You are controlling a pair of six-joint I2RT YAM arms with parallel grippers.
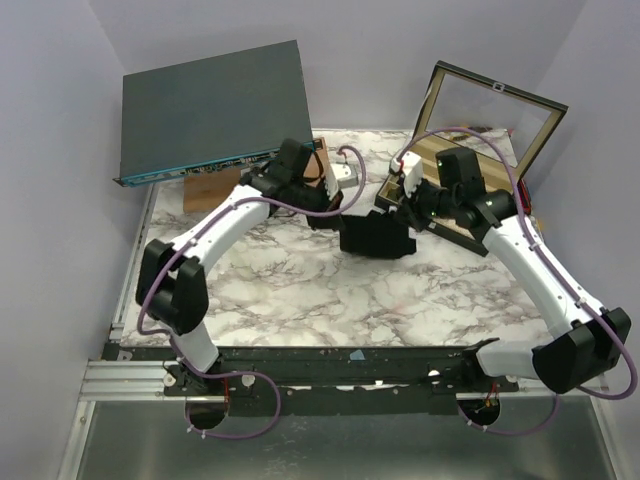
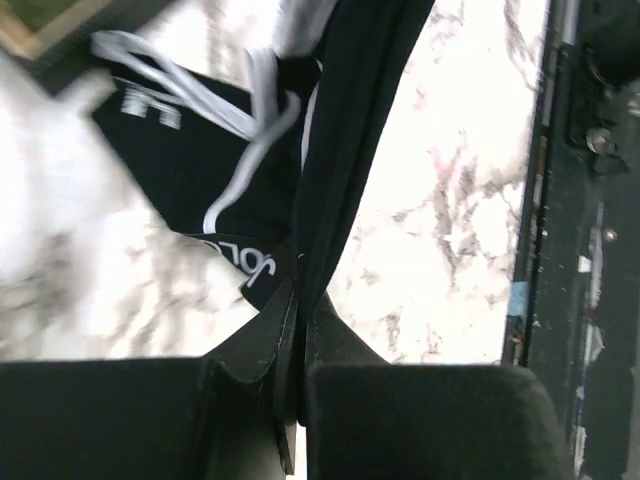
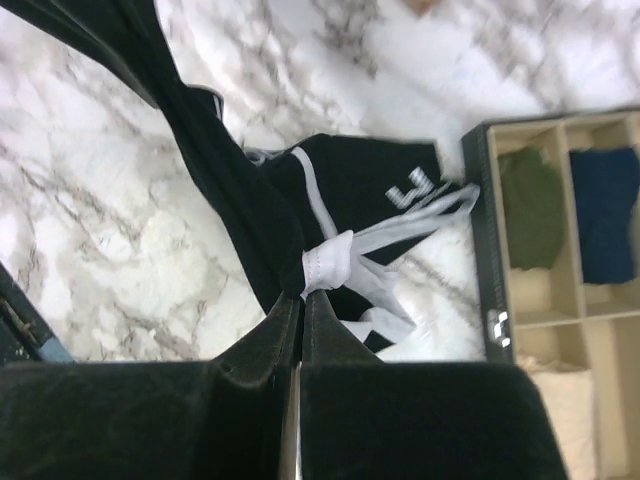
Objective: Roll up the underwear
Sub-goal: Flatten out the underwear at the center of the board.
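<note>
The underwear (image 1: 378, 236) is black with white waistband trim and a white logo. It hangs stretched between my two grippers just above the marble table (image 1: 300, 290). My left gripper (image 1: 340, 207) is shut on one black edge, and in the left wrist view the underwear (image 2: 200, 170) runs taut out of the left gripper (image 2: 300, 292). My right gripper (image 1: 402, 207) is shut on the other side. There the right gripper (image 3: 303, 293) pinches a bunched bit of white waistband, and the rest of the underwear (image 3: 365, 180) sags toward the table.
An open wooden box (image 1: 478, 238) with a raised lid (image 1: 500, 115) stands at the back right. Its compartments (image 3: 487, 230) hold a green roll (image 3: 530, 205) and a dark blue roll (image 3: 605, 212). A dark grey panel (image 1: 215, 110) leans at the back left. A black rail (image 1: 350, 362) runs along the near edge.
</note>
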